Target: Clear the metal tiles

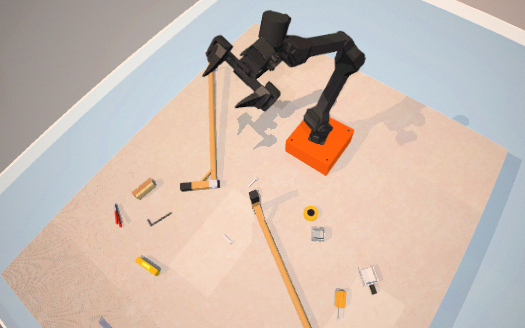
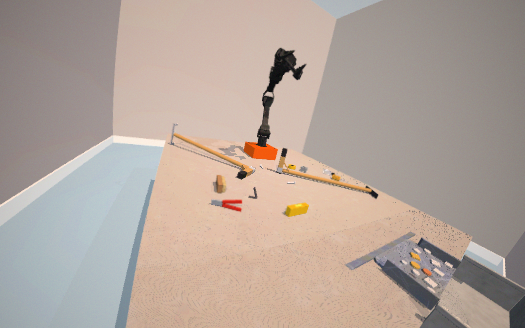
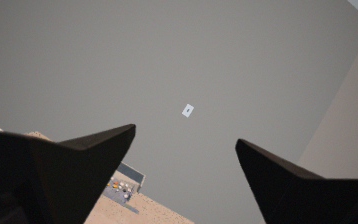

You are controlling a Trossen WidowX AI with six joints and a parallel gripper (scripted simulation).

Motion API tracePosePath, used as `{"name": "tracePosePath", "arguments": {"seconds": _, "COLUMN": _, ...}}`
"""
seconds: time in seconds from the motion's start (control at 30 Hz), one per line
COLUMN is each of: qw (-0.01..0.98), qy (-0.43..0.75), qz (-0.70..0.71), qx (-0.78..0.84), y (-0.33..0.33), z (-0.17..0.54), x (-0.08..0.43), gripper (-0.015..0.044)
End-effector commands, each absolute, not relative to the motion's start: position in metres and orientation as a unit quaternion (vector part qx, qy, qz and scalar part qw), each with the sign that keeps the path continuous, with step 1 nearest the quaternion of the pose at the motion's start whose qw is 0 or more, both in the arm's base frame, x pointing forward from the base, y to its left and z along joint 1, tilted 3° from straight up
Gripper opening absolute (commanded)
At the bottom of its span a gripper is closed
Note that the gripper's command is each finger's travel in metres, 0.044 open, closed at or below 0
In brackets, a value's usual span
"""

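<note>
My gripper (image 1: 221,91) (image 2: 300,58) (image 3: 186,136) is open and empty, raised high above the table. One long wooden-handled tool (image 1: 213,125) (image 2: 210,151) has a metal head at its far end and a black-tipped crosspiece. Another long wooden-handled tool (image 1: 280,260) (image 2: 326,181) ends in a black head, with an upright black-tipped grip at its other end. I cannot tell for sure which is the scraper. The steel bench plate (image 2: 396,258) (image 3: 111,197) has low side walls and carries several white, yellow and orange tiles. The grey catch box (image 2: 478,302) (image 3: 132,175) adjoins it.
A flat metal strip (image 2: 381,251) lies beside the plate. A wooden block (image 1: 144,188), red pliers (image 1: 117,216), a hex key (image 1: 160,219), a yellow level (image 1: 147,266), two screws, a yellow ring (image 1: 311,213) and other small tools lie around. The orange base (image 1: 321,145) stands behind.
</note>
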State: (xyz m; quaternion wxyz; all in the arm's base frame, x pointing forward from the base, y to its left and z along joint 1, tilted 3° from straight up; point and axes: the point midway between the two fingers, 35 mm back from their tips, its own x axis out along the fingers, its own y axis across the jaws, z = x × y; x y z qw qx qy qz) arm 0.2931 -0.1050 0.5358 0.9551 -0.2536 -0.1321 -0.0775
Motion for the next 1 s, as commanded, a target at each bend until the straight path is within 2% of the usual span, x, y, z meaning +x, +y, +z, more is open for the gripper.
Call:
{"name": "tracePosePath", "arguments": {"seconds": 0.0, "qw": 0.961, "qy": -0.127, "qz": -0.068, "qx": -0.236, "y": -0.095, "z": 0.53, "x": 0.293, "gripper": 0.044}}
{"name": "tracePosePath", "arguments": {"seconds": 0.97, "qw": 0.988, "qy": -0.067, "qz": 0.01, "qx": -0.138, "y": -0.028, "z": 0.488, "x": 0.299, "gripper": 0.044}}
